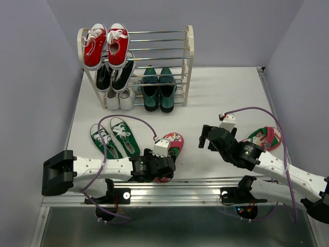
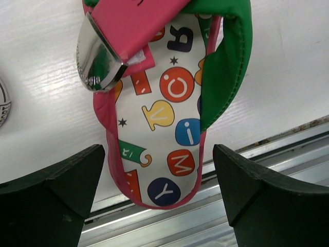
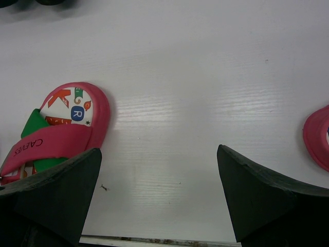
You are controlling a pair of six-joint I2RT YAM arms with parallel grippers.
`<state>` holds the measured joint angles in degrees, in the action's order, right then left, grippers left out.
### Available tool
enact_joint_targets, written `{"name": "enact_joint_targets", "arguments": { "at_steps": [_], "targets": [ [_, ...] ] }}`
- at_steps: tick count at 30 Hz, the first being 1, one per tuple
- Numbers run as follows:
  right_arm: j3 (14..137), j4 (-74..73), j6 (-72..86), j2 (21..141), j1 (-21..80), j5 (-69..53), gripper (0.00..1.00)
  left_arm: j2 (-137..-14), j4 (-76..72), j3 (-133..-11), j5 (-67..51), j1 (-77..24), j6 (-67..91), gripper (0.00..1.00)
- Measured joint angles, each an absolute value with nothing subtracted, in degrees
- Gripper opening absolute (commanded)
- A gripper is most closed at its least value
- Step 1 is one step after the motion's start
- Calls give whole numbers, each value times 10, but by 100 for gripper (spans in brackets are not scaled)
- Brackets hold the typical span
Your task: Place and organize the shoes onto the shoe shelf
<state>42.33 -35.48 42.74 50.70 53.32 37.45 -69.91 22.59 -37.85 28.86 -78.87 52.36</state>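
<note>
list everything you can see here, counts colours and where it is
table: 1, white, middle of the view
shelf: 1, cream sides with chrome rods, far end of table
red sneakers: 2, red with white laces, top tier, left
black sneakers: 2, black, tier below the red pair
white shoes: 2, white, bottom of shelf, left
loafers: 2, dark green, bottom of shelf, right
green sneakers: 2, green with white laces, on table, near left
flip-flops: 2, pink-red with green straps and letter print, on table, one near centre, one near right
left gripper: 1, black, open over the centre flip-flop's heel
right gripper: 1, black, open over bare table
</note>
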Motion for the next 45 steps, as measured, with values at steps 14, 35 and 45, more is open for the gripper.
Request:
{"name": "enact_joint_targets", "arguments": {
  "at_steps": [14, 35, 45],
  "targets": [
    [423, -354, 422, 516, 533, 370, 100, -676, 188, -354, 316, -708, 508, 99],
    [424, -351, 409, 529, 533, 371, 100, -681, 71, -305, 254, -648, 456, 0],
    [424, -351, 407, 529, 533, 375, 100, -622, 110, -305, 264, -647, 460, 0]
  ]
}}
